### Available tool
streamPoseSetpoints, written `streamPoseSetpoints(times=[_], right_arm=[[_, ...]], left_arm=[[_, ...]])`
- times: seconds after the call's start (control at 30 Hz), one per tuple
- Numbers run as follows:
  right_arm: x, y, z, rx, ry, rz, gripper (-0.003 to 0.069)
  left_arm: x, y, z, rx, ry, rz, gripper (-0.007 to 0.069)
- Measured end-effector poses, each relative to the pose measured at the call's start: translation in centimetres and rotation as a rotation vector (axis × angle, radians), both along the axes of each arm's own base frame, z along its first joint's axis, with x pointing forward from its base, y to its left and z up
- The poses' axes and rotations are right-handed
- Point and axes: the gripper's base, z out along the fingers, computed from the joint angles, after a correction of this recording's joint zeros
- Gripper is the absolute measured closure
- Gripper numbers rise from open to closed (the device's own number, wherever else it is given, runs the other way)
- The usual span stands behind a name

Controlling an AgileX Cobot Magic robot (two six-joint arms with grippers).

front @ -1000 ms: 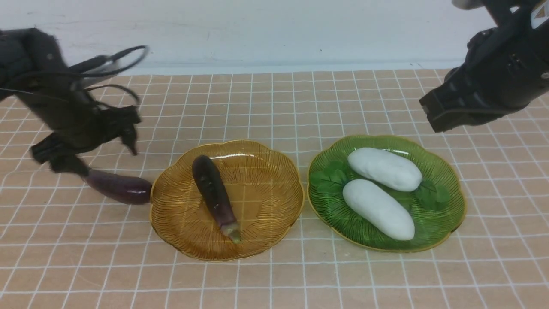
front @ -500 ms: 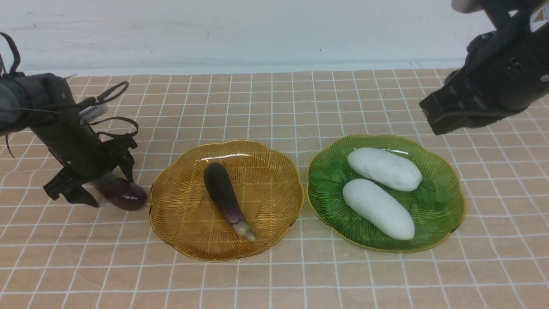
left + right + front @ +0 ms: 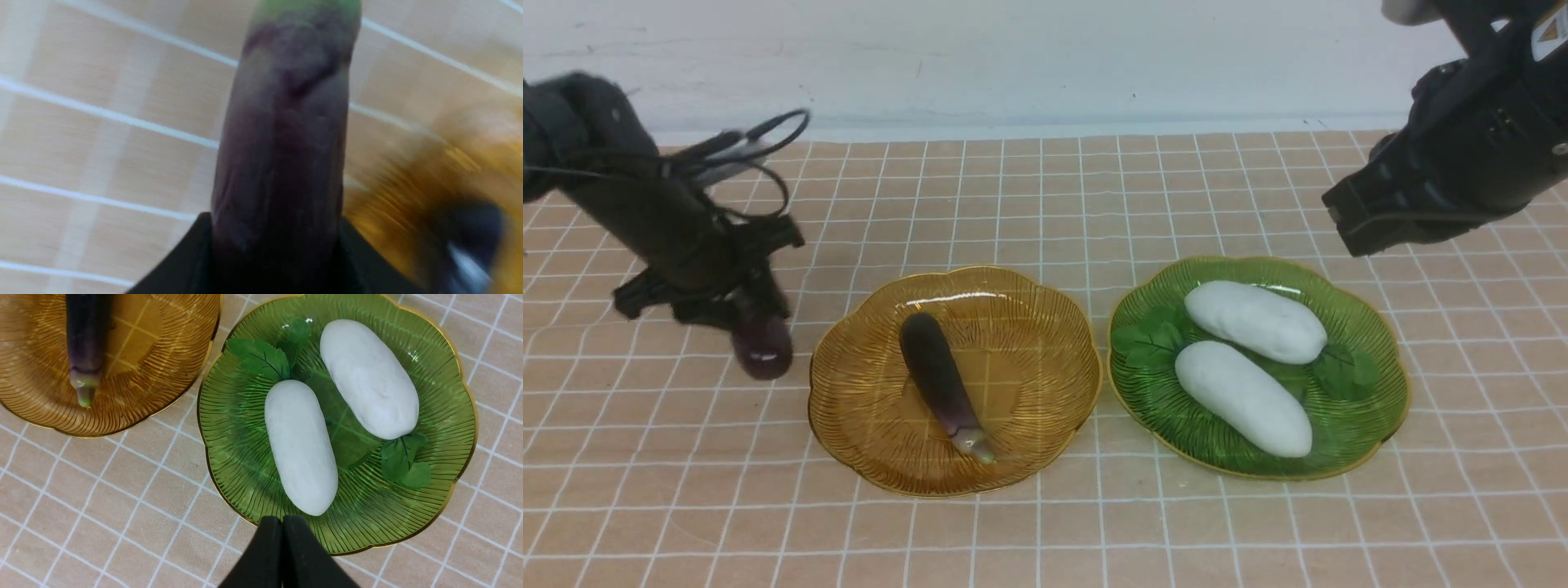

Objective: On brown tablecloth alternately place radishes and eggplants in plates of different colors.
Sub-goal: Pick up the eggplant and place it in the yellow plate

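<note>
On the brown tablecloth point(image 3: 1045, 204), the amber plate point(image 3: 1033, 359) holds one dark purple eggplant point(image 3: 939, 382) lying slantwise. The green plate point(image 3: 1368, 425) to its right holds two white radishes point(image 3: 1255, 321) point(image 3: 1243, 398) side by side. My left gripper point(image 3: 739, 314) hovers just left of the amber plate, shut on a second eggplant point(image 3: 762, 349) that hangs off the cloth. In the left wrist view this eggplant point(image 3: 282, 143) fills the middle between my dark fingers point(image 3: 184, 261). My right gripper point(image 3: 1372, 220) hangs shut and empty above the green plate's far right; its closed tips point(image 3: 282, 528) show over the plate's rim point(image 3: 449, 486).
A white wall runs along the far edge of the cloth. Bare cloth lies in front of both plates and behind them. The amber plate point(image 3: 171, 355) and its eggplant point(image 3: 86, 343) also show in the right wrist view, beside the radishes point(image 3: 300, 445) point(image 3: 369, 377).
My left gripper dropped onto the eggplant lying on the cloth, closed on it and lifted it. The eggplant in the amber plate rocked a little. The right arm stayed put.
</note>
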Motion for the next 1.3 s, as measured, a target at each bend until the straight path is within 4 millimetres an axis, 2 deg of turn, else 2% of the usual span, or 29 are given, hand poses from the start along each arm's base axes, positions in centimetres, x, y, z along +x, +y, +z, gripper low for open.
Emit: streamPoseSetpoints(times=[0.1, 0.13, 0.23, 0.33, 0.4, 0.53, 0.57, 0.6, 0.7, 0.77, 0.9, 0.93, 1.0, 1.07, 1.13, 1.23, 1.27, 1.3], right_arm=[[0.0, 0.0, 0.0, 0.0, 0.0, 0.0, 0.0676], [0.0, 0.0, 0.0, 0.0, 0.0, 0.0, 0.0676], [0.0, 0.0, 0.0, 0.0, 0.0, 0.001, 0.0676], [0.0, 0.0, 0.0, -0.001, 0.0, 0.001, 0.0676], [-0.1, -0.1, 0.1, -0.003, -0.005, 0.002, 0.0676], [-1.0, -0.4, 1.1, 0.011, -0.038, 0.003, 0.0676], [-1.7, -0.7, 1.9, 0.023, -0.064, 0.003, 0.0676], [-2.4, -1.0, 2.7, 0.036, -0.091, 0.003, 0.0676], [-6.3, -2.7, 6.2, 0.1, -0.211, -0.009, 0.0676], [-8.5, -3.6, 7.6, 0.13, -0.271, -0.014, 0.0676], [-14.5, -6.4, 8.4, 0.156, -0.388, -0.028, 0.0676], [-14.4, -6.4, 8.2, 0.151, -0.38, -0.029, 0.0676], [-17.2, -7.8, 6.6, 0.146, -0.405, -0.038, 0.0676], [-19.8, -9.0, 3.5, 0.2, -0.509, -0.064, 0.0676], [-20.5, -9.3, 0.4, 0.285, -0.647, -0.086, 0.0676], [-20.0, -9.1, -3.5, 0.369, -0.761, -0.098, 0.0676], [-19.6, -8.9, -4.4, 0.376, -0.776, -0.1, 0.0676], [-19.3, -8.8, -4.8, 0.379, -0.78, -0.101, 0.0676]], left_arm=[[-0.4, -2.9, 0.6, -0.03, 0.002, -0.141, 0.0364], [-0.6, -4.3, 0.4, -0.032, 0.011, -0.205, 0.0364], [-0.8, -6.7, -0.4, -0.014, 0.024, -0.296, 0.0361], [-0.9, -8.0, -1.1, 0.015, 0.038, -0.351, 0.035], [-1.1, -9.3, -2.1, 0.071, 0.058, -0.41, 0.0314], [-1.1, -9.6, -2.3, 0.101, 0.055, -0.425, 0.0244], [-1.0, -9.5, -2.3, 0.11, 0.045, -0.426, 0.0178], [-1.0, -9.5, -2.3, 0.116, 0.043, -0.427, 0.0148], [-0.9, -9.4, -2.3, 0.126, 0.042, -0.431, 0.0076], [-1.0, -9.4, -2.3, 0.129, 0.045, -0.433, 0.0036], [-0.8, -9.4, -1.6, 0.129, 0.049, -0.441, 0.0038], [-0.8, -9.4, -1.5, 0.129, 0.048, -0.442, 0.0041], [-0.4, -9.5, -0.7, 0.134, 0.03, -0.445, 0.0098], [-0.1, -9.4, -0.1, 0.145, 0.01, -0.448, 0.016], [0.0, -9.5, 0.4, 0.147, 0.003, -0.45, 0.0237], [0.1, -9.5, 0.8, 0.147, 0.003, -0.454, 0.0429], [0.1, -9.5, 0.9, 0.148, 0.007, -0.456, 0.0507], [0.1, -9.5, 0.9, 0.148, 0.007, -0.457, 0.0552]])
